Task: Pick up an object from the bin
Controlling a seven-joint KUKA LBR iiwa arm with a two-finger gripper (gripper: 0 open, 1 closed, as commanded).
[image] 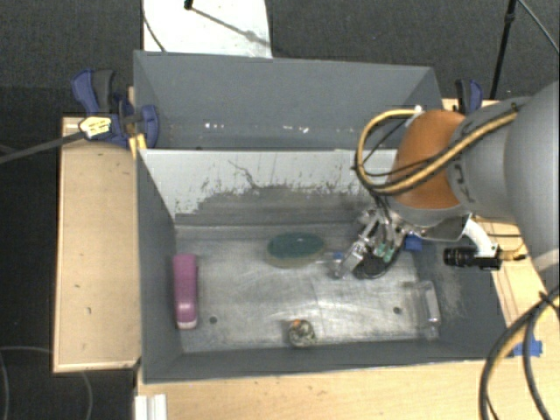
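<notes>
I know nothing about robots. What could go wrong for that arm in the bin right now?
The gripper hangs low beside the flat teal oval thing, at its right. That oval lies so flat that it might get pushed aside instead of lifted. The gripper looks close to the floor of the bin, so it could scrape the metal. The pink block at the left lies clear.

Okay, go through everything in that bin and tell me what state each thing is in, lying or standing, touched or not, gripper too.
Pink block: lying flat at the left, untouched.
Teal oval disc: lying flat in the middle, just left of the gripper.
Small round thing: resting alone at the front.
Clear piece: lying at the right, untouched.
Gripper: down near the floor, right of the disc.
</notes>
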